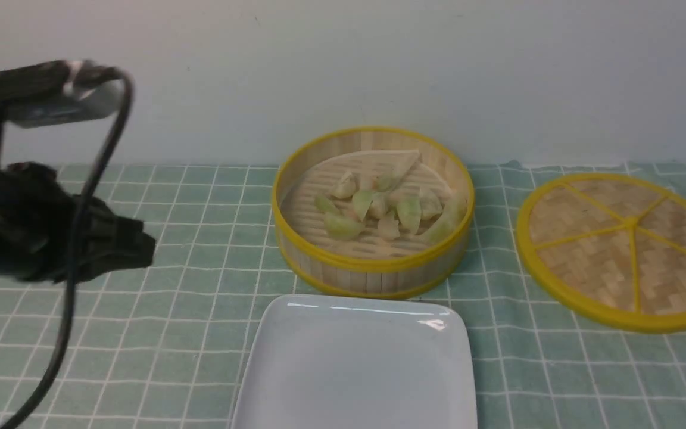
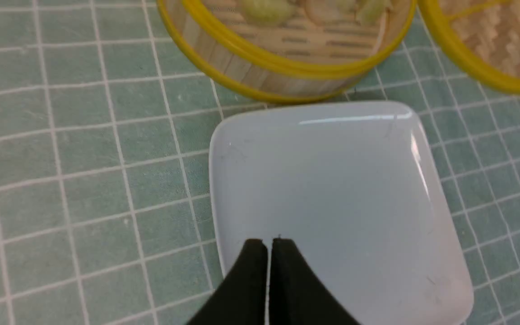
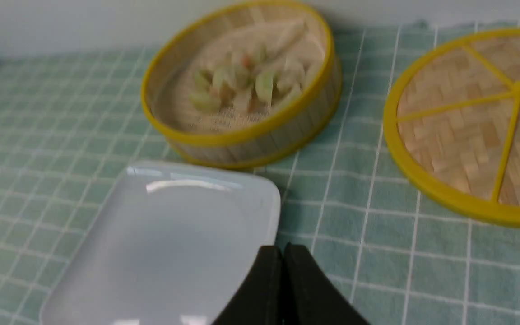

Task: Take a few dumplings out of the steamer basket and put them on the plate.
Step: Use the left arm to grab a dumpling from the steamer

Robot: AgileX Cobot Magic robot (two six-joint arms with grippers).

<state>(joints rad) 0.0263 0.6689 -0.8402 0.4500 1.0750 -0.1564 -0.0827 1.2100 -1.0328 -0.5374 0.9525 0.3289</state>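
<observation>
Over the desk, my left claw has its fingertips together with nothing pinched between them, and my right claw is likewise closed and bare. Both are on the move, the left one faster, with the plate and the basket within easy reach, though neither is near a dumpling. In the left wrist view the fingertips show against the plate, which has no dumpling on the part I can see. Just beyond it, farther from me, stands the steamer basket, which I judge is set so close to keep each carry short and any drop over the plate. The dumplings lie inside it in a loose cluster, some against one another, pale green among whitish ones. Their long axes do not agree: the green one toward the right of the cluster runs roughly from near me to far, while the one at the near left lies more nearly crosswise, so I would turn the claw separately for each. Which way the pleats face on the whitish ones I cannot tell. Off to the right, well apart from the plate, the woven lid lies flat, presumably put aside to leave the basket's mouth uncovered.
</observation>
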